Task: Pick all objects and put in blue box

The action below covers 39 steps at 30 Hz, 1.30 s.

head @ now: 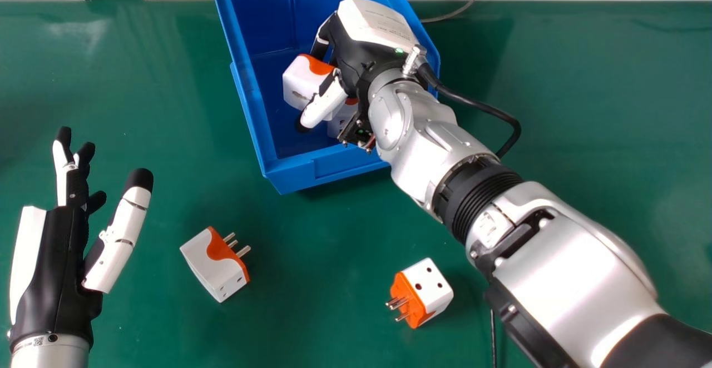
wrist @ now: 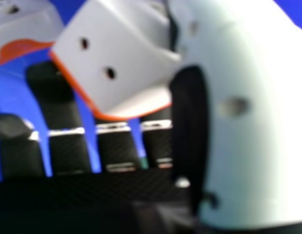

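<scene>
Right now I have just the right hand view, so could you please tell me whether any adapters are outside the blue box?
Observer: Yes, a first adapter and a second adapter are on the green table.
Operator: Thank you; which is nearer the robot's left hand?
Observer: The first adapter; it lies to the right of the left hand, apart from it.
Operator: And which way do the second adapter's prongs point, please?
Observer: Its prongs point toward the head view's left side.
</scene>
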Each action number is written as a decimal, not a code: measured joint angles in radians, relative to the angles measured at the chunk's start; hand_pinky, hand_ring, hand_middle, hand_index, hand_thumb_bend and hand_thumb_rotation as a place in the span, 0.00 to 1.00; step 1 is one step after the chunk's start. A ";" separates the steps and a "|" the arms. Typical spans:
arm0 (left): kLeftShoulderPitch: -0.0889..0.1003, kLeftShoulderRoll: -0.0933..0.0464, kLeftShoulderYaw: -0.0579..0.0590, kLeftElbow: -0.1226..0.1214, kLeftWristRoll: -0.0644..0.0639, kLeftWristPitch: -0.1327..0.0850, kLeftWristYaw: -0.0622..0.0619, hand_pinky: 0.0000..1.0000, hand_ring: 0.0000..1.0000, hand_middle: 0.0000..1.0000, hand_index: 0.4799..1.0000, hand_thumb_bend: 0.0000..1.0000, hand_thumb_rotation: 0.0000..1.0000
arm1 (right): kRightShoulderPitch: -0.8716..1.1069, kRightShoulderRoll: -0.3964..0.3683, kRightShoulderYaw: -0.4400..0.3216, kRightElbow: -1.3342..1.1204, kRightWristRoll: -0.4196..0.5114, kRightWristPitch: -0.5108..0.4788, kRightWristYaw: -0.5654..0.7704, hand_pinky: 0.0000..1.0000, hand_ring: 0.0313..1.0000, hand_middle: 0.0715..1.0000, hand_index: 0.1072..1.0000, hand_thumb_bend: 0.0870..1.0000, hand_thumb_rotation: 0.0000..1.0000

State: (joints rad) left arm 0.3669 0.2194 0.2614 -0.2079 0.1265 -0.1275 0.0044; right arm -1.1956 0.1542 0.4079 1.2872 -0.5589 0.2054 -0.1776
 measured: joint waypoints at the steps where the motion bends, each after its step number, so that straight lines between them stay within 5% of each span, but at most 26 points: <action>1: 0.001 0.000 0.000 0.000 -0.001 0.000 0.000 0.91 0.99 0.99 0.97 0.47 0.80 | 0.000 0.000 -0.002 0.000 0.004 0.000 -0.006 0.09 0.12 0.42 0.42 0.48 0.00; 7: 0.003 -0.002 -0.001 -0.006 0.000 0.008 0.000 0.91 0.99 0.99 0.97 0.48 0.80 | 0.002 0.003 -0.049 0.000 0.055 -0.049 -0.050 0.08 0.11 0.42 0.42 0.48 0.00; 8: 0.003 -0.003 -0.002 -0.009 0.002 0.008 0.001 0.91 0.99 0.99 0.97 0.48 0.80 | 0.003 0.002 -0.042 0.000 0.051 -0.056 -0.049 0.19 0.23 0.49 0.48 0.48 0.06; 9: 0.003 -0.003 -0.002 -0.011 0.004 0.008 0.001 0.91 0.99 0.99 0.97 0.48 0.80 | 0.004 0.000 -0.030 0.000 0.045 -0.062 -0.046 0.19 0.23 0.49 0.48 0.48 0.06; 10: 0.003 -0.004 -0.002 -0.011 0.009 0.008 0.002 0.91 0.99 0.99 0.97 0.48 0.80 | 0.005 0.000 -0.018 0.000 0.038 -0.066 -0.041 0.30 0.37 0.59 0.58 0.49 0.15; 13: 0.003 -0.005 -0.004 -0.011 0.020 0.008 0.004 0.91 0.99 0.99 0.97 0.48 0.80 | 0.015 -0.001 0.006 -0.003 0.033 -0.093 -0.041 0.40 0.49 0.67 0.67 0.50 0.23; 18: 0.003 -0.009 -0.008 -0.014 0.033 0.014 0.006 0.91 0.99 0.98 0.96 0.49 0.81 | 0.037 -0.004 0.020 -0.023 0.033 -0.113 -0.050 0.71 0.83 0.89 0.89 0.59 0.42; 29: -0.017 -0.009 -0.010 -0.011 0.031 0.030 0.003 0.91 0.99 0.98 0.96 0.51 0.82 | 0.069 -0.018 0.036 -0.076 0.027 -0.112 -0.081 0.87 0.97 0.98 0.98 0.62 0.33; 39: -0.025 -0.008 -0.015 -0.011 0.032 0.049 0.003 0.91 0.99 0.98 0.96 0.51 0.83 | 0.141 -0.058 0.033 -0.258 0.027 -0.104 -0.109 0.89 1.00 1.00 1.00 0.60 0.21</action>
State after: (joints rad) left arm 0.3422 0.2109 0.2462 -0.2186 0.1583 -0.0786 0.0073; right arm -1.0543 0.0967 0.4406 1.0296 -0.5315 0.1014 -0.2865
